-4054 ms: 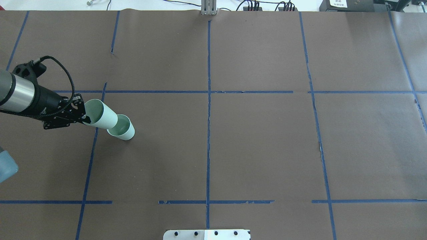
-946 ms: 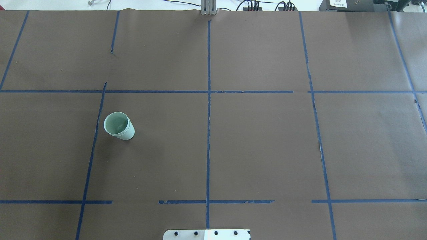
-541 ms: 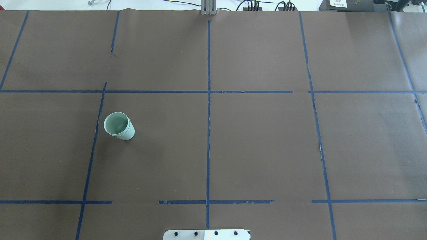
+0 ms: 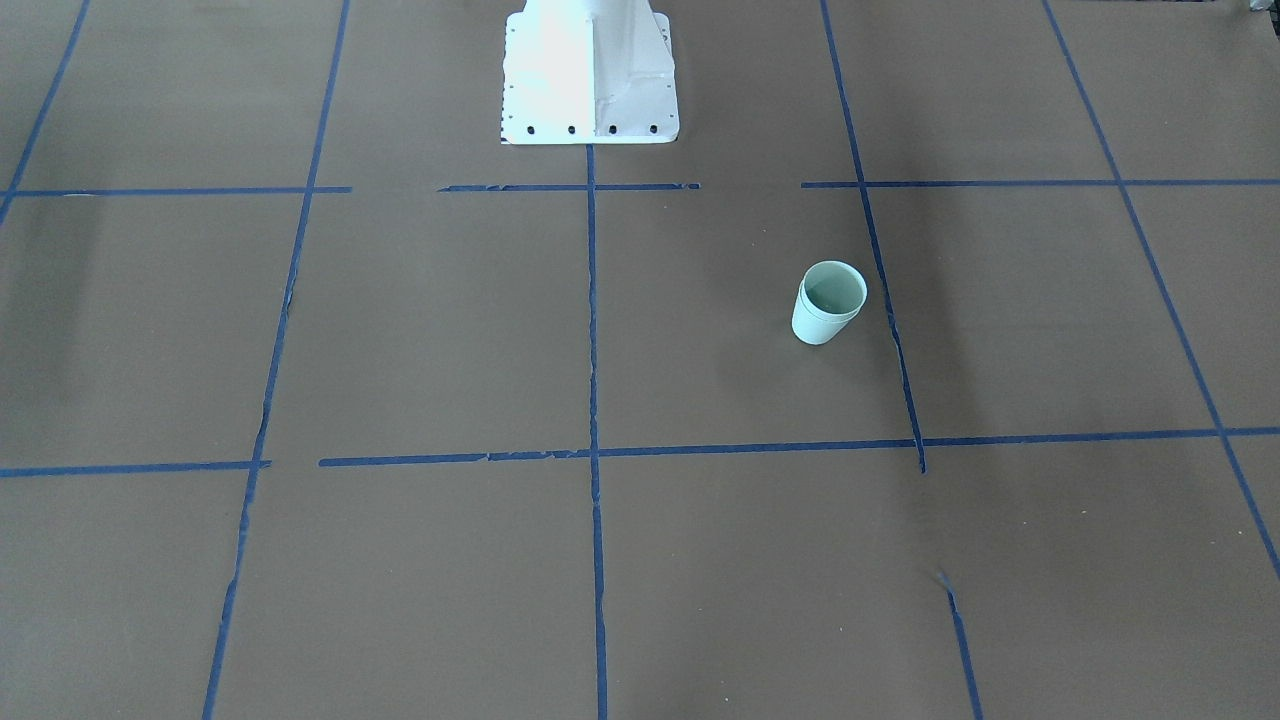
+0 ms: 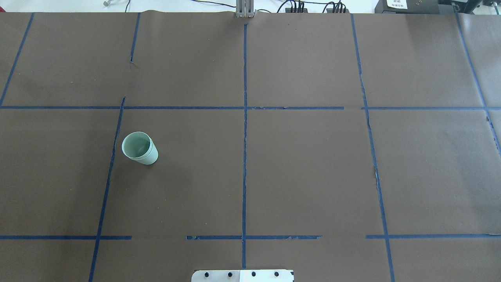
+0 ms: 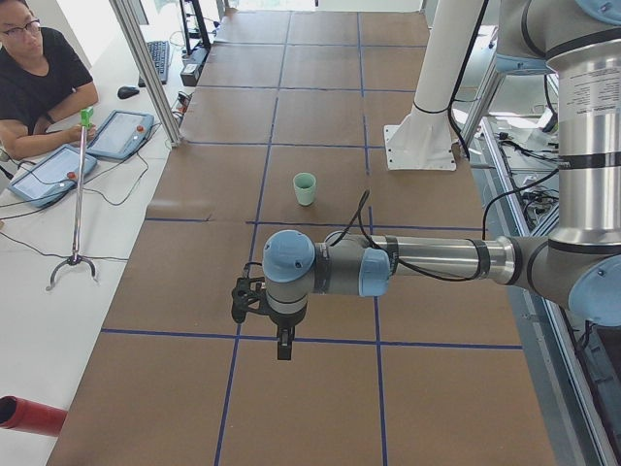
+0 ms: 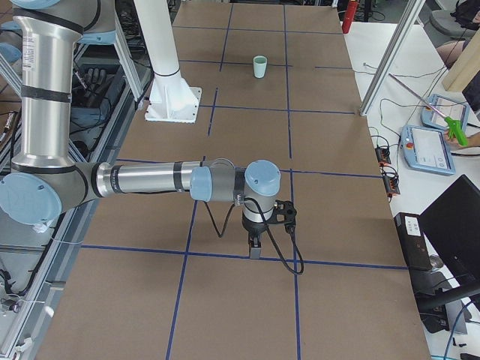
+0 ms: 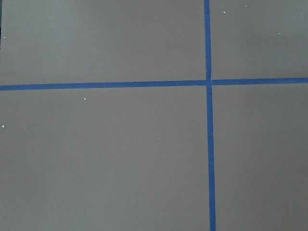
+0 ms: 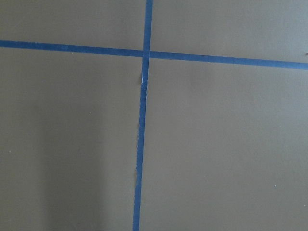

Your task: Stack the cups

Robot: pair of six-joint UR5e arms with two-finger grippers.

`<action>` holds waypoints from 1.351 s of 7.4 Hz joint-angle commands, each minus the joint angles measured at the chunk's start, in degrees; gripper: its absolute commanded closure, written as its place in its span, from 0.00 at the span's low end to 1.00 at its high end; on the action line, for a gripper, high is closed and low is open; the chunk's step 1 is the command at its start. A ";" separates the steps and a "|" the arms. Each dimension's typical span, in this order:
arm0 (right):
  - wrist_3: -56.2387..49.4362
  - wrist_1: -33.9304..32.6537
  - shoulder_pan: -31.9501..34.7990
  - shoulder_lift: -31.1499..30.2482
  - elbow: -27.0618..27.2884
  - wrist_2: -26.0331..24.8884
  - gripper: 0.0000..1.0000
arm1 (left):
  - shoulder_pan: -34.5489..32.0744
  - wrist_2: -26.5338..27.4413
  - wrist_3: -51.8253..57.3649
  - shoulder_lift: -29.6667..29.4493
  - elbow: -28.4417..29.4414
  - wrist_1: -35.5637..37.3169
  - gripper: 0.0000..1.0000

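Observation:
The two pale mint-green cups stand nested as one upright stack on the brown paper, left of the table's middle. The stack also shows in the front-facing view, the exterior left view and the exterior right view. My left gripper hangs over the table's left end, far from the cups, and I cannot tell if it is open or shut. My right gripper hangs over the right end, and I cannot tell its state either. Both wrist views show only paper and blue tape.
Blue tape lines mark a grid on the brown paper. The robot's white base stands at the table's near edge. An operator sits with tablets beyond the far edge.
About four seconds ago my left gripper held the upper cup tilted into the lower one. Now the cups stand nested and the arm has left the overhead view. The cups have not moved in the last second.

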 commanded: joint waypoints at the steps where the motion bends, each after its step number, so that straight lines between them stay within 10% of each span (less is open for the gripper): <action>1: 0.00 0.00 0.00 0.00 0.00 0.02 0.00 | 0.19 -1.38 -1.49 0.02 0.88 -0.30 0.00; 10: 0.00 0.00 0.00 0.00 0.00 0.02 0.00 | 2.74 0.38 1.22 -0.15 -2.36 4.85 0.00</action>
